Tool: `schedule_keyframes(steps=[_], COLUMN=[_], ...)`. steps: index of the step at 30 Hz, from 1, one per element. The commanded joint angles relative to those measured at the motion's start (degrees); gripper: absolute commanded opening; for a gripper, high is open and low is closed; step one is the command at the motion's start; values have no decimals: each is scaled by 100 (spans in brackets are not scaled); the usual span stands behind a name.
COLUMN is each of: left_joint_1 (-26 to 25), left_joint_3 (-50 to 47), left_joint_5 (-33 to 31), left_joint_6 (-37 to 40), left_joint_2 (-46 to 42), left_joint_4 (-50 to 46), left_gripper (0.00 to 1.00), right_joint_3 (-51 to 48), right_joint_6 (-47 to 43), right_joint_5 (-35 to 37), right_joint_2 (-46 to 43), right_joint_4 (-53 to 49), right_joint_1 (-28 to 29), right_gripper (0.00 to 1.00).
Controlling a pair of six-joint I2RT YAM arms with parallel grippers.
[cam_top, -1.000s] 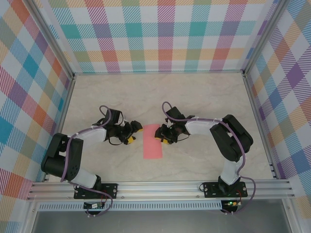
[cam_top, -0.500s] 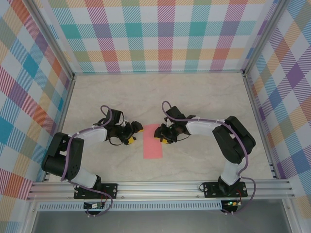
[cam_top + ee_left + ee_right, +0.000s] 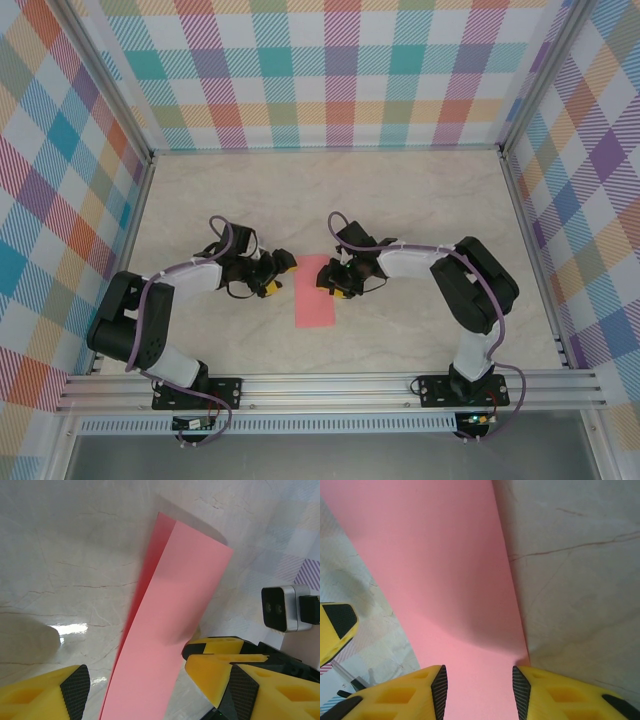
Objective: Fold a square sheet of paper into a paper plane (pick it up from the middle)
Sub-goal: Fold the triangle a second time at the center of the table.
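The salmon-pink sheet of paper lies mid-table, folded into a long narrow rectangle. In the left wrist view the paper has its upper layer lifted slightly off the lower one along the left side. My left gripper hovers at the strip's left edge, open, its jaws wide on either side of the paper. My right gripper sits low over the strip's right edge, open, with the paper flat beneath the gap between its jaws.
Marble-look tabletop enclosed by plaid walls and aluminium rails. The two grippers face each other closely across the strip. A finger of the left gripper shows in the right wrist view.
My right gripper has stayed almost still over the paper's right edge. The left gripper has barely moved, and the paper stays in place.
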Motion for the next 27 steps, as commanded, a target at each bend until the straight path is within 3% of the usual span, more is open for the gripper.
schedule_keyframes(steps=[1,27], left_joint_1=[-132,-224], left_joint_3=[192,1299], left_joint_5=[117,-303], left_joint_6=[86,455], left_joint_2=[129,1375], left_joint_4=[-12,192], left_gripper=[75,69], right_joint_3=[-216,-338], right_joint_6=[-42,37], right_joint_5=[360,324], right_joint_2=[43,238], right_joint_4=[-598,-504], right_joint_1=[6,5], right_gripper=[43,44])
